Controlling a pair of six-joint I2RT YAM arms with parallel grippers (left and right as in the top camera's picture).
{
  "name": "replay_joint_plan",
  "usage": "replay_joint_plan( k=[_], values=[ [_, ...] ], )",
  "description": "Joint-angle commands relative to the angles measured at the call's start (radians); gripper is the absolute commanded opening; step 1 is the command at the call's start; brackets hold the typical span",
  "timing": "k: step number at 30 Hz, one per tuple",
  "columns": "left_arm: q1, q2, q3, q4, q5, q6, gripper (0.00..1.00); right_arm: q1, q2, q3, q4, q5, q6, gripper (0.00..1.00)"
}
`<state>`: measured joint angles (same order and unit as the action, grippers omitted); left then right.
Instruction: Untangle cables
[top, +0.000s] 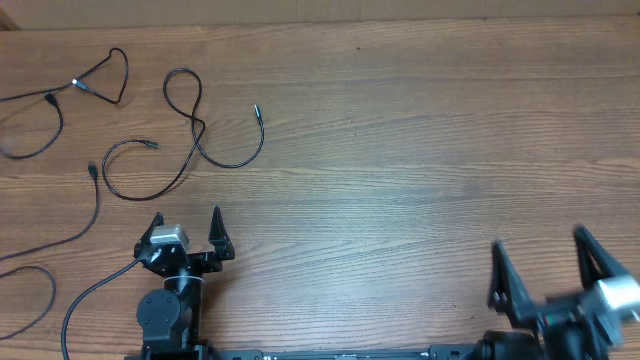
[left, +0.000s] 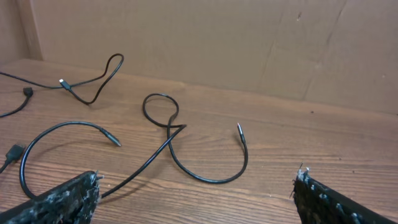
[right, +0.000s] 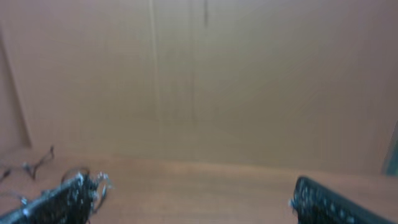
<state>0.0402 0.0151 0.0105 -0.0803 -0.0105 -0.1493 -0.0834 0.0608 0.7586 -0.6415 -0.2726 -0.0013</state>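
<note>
Several thin black cables lie on the wooden table at the far left. One looped cable (top: 243, 160) curls in an S ahead of my left gripper (top: 187, 218); it crosses over itself twice. Another cable (top: 122, 70) lies further back left, and a third (top: 95, 205) runs off the left edge. In the left wrist view the looped cable (left: 246, 158) lies just beyond my open left gripper (left: 199, 175), with nothing between the fingers. My right gripper (top: 538, 240) hangs open at the near right, far from the cables. The right wrist view is blurred; the right gripper (right: 196, 186) holds nothing.
A brown cardboard wall (left: 249, 43) stands along the table's back edge. A thicker black wire (top: 90, 295) runs from the left gripper toward the near-left corner. Bare wood (top: 420, 150) stretches across the middle and right.
</note>
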Motion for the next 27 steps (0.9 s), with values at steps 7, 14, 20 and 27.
replay_joint_plan(
  k=[7,14,20,27],
  values=[
    [0.005,-0.009,-0.006,0.003,0.011,0.019,1.0,0.005,-0.039,-0.39,0.354,-0.082,-0.007,1.0],
    [0.005,-0.009,-0.006,0.003,0.011,0.019,1.0,0.008,-0.058,-0.527,0.421,-0.001,-0.003,1.0],
    [0.005,-0.009,-0.006,0.003,0.011,0.019,1.0,0.092,-0.058,-0.615,0.466,0.136,0.014,1.0],
    [0.005,-0.009,-0.006,0.003,0.011,0.019,0.99,0.117,-0.058,-0.718,0.555,0.167,0.038,1.0]
  ],
)
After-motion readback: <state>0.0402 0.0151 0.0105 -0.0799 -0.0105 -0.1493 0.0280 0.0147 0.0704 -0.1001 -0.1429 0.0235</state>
